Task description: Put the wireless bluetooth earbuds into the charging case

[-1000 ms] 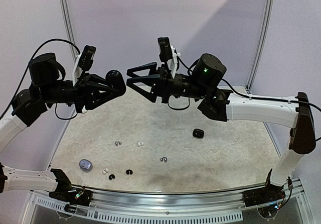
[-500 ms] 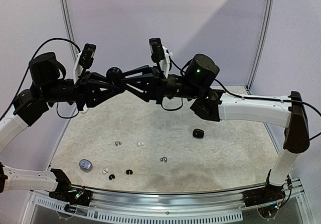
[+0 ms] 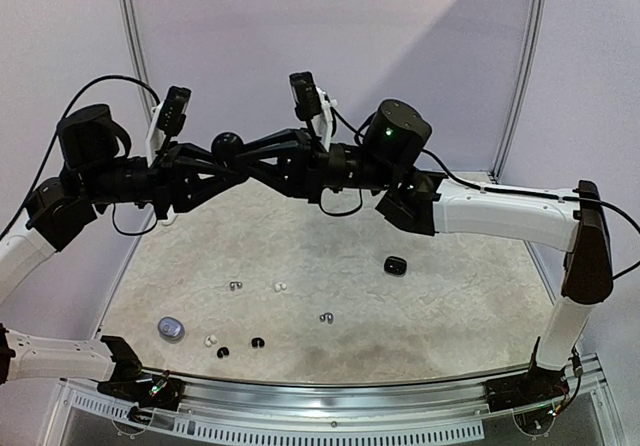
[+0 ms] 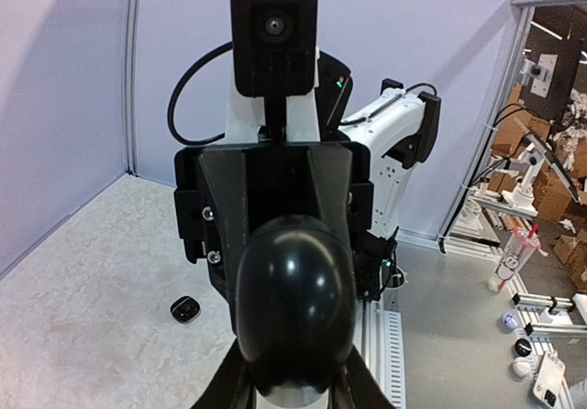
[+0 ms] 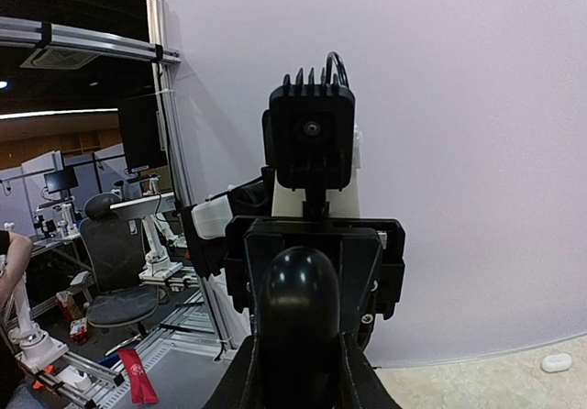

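Left arm: the left claw (image 4: 295,386) is clamped shut on the black charging case (image 3: 228,146), holding it high above the table (image 3: 450,306), upper left of centre in the overhead view.
Right arm: the right claw (image 5: 301,381) meets the left claw head-on from the right. Its fingers (image 5: 246,372) flank the same case closely on both sides. Whether they press on it cannot be told.
Held case: rounded and glossy, filling the lower centre of both wrist views. Lid position cannot be told.
Grey buds: the first grey earbud (image 3: 235,286) lies left of centre on the table. The second grey earbud (image 3: 325,317) lies lower and further right, well apart from it.
White buds: the rear white earbud (image 3: 280,287) lies near the first grey earbud, to its right. The front white earbud (image 3: 210,341) lies near the table's lower edge.
Black buds: the left black earbud (image 3: 222,351) sits just beside the front white earbud. The right black earbud (image 3: 258,343) lies near it, to the right.
Other cases: the small black case (image 3: 395,264) rests right of centre, apart from all buds. The lilac-grey case (image 3: 170,328) rests at lower left, near the front white earbud.
Bud placement: all six lie loose on the table, outside every case.
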Controlling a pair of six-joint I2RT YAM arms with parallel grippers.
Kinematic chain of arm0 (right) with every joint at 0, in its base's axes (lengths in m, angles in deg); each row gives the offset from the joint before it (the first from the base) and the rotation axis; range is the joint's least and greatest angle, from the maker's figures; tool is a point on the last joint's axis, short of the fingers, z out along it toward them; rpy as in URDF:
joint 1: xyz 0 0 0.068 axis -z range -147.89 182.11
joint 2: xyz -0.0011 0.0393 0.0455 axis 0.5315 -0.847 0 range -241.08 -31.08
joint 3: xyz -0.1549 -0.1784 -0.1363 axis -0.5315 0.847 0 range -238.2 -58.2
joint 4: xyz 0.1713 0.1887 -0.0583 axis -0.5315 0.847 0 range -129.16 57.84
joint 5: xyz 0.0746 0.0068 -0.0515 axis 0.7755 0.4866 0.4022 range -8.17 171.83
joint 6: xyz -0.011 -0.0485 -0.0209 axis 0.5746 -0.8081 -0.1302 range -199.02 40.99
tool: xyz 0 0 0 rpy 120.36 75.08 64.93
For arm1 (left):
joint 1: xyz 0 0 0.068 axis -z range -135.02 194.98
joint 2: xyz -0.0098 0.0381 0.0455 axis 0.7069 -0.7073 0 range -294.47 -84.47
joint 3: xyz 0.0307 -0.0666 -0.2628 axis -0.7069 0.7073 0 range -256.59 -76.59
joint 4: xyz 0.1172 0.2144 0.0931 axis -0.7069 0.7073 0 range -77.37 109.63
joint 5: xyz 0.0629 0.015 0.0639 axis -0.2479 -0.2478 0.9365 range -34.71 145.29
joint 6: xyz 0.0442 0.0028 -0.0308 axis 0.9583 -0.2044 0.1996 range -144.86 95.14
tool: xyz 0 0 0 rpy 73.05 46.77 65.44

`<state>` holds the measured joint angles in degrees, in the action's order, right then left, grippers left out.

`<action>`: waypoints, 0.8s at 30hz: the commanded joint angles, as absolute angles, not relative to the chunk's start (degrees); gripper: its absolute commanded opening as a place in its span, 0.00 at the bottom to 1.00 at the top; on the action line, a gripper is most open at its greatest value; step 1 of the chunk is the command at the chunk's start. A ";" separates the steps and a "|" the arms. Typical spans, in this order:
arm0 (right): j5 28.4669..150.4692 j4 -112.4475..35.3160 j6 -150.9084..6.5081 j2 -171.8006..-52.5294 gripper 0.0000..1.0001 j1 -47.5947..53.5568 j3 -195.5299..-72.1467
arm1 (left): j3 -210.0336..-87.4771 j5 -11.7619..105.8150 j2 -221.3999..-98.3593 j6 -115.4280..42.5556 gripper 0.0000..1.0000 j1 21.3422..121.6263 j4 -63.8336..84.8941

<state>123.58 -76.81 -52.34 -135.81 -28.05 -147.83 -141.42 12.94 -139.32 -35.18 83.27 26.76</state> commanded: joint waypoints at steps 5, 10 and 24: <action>119.24 -45.31 -76.52 -129.94 0.00 -28.67 -149.05 | -138.84 16.11 -135.83 -15.18 0.83 82.68 43.19; 108.66 -19.89 -98.18 -129.24 0.00 -30.91 -153.99 | -138.64 21.12 -133.38 6.81 0.87 82.17 62.00; 103.11 -15.27 -109.51 -134.82 0.00 -36.10 -158.42 | -132.99 19.22 -131.15 2.00 0.67 82.25 58.47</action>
